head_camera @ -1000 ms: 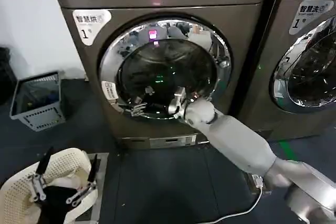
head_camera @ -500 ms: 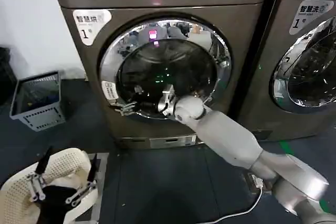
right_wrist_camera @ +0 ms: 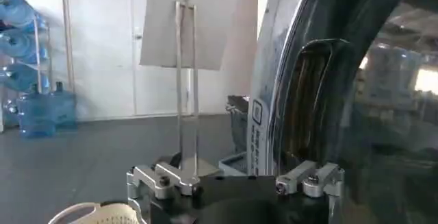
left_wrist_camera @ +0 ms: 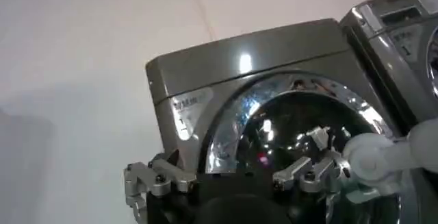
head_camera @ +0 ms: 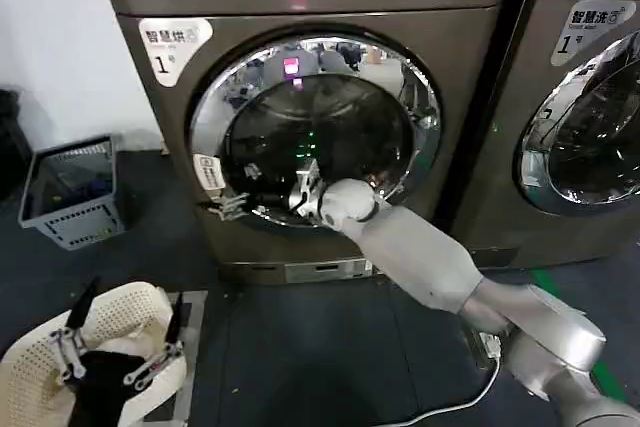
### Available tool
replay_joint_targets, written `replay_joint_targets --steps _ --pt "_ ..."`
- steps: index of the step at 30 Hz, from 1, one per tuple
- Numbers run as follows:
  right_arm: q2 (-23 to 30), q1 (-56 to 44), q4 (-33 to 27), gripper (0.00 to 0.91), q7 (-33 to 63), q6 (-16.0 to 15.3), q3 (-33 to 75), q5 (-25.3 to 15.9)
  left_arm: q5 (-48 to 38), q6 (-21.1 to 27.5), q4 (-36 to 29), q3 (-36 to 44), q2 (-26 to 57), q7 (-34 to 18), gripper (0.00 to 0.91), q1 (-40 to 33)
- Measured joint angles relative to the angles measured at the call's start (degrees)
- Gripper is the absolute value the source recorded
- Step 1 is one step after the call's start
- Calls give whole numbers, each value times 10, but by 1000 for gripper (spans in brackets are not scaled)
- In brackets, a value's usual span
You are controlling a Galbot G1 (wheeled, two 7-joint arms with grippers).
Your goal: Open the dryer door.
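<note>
The dryer door (head_camera: 300,127) is a round chrome-ringed porthole with dark glass on the bronze-brown machine, and it sits flush and shut. My right arm reaches across its lower part. My right gripper (head_camera: 228,205) is open at the door's lower left rim, next to a small white label. In the right wrist view the right gripper (right_wrist_camera: 233,177) faces the door's edge (right_wrist_camera: 369,109) and a dark recess (right_wrist_camera: 311,102) in the ring. My left gripper (head_camera: 132,307) hangs open and idle low at the left. From below, the left gripper (left_wrist_camera: 226,177) looks up at the door (left_wrist_camera: 287,116).
A white perforated laundry basket (head_camera: 40,367) lies under my left gripper. A grey crate (head_camera: 70,192) stands by the wall at the left. The neighbouring machine (head_camera: 580,117) has a similar door. A white cable (head_camera: 450,407) trails on the dark floor.
My right gripper has slid left along the door's lower rim, from below the glass to the left edge by the label. The door has stayed shut. The left arm barely shifted.
</note>
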Motion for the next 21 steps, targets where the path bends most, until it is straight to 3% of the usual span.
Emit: replay_joint_targets --steps 12,21 --pt "-2 2 2 907 -26 4 -11 0 -47 61 -2 -31 17 13 907 -48" --pt "-31 3 36 907 -44 11 -30 8 -93 114 16 -50 41 15 907 -96"
